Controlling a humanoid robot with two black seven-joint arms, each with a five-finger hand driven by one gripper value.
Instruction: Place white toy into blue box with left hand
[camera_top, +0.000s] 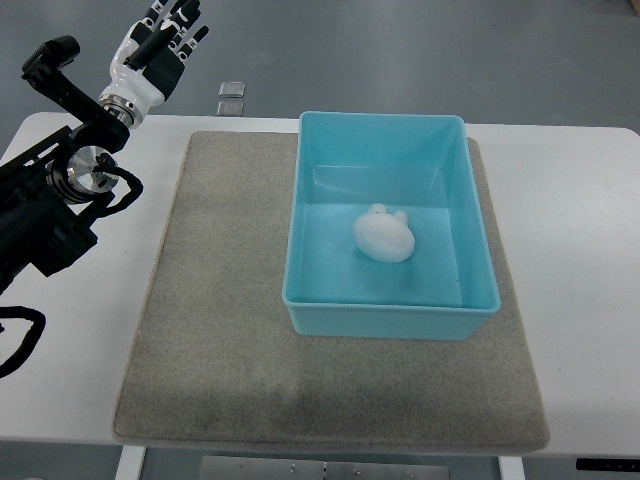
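The white toy (384, 235) lies on the floor of the blue box (322, 318), near its middle. The box stands on a grey mat (220, 300) on the white table. My left hand (163, 42) is raised at the upper left, beyond the table's far edge and well away from the box. Its fingers are relaxed and spread, holding nothing. The left arm's black links cross the table's left side. No right arm shows.
Black cables (20, 340) from the left arm lie on the table's left edge. Two small metal plates (231, 97) sit on the floor past the far edge. The mat reaches left and in front of the box.
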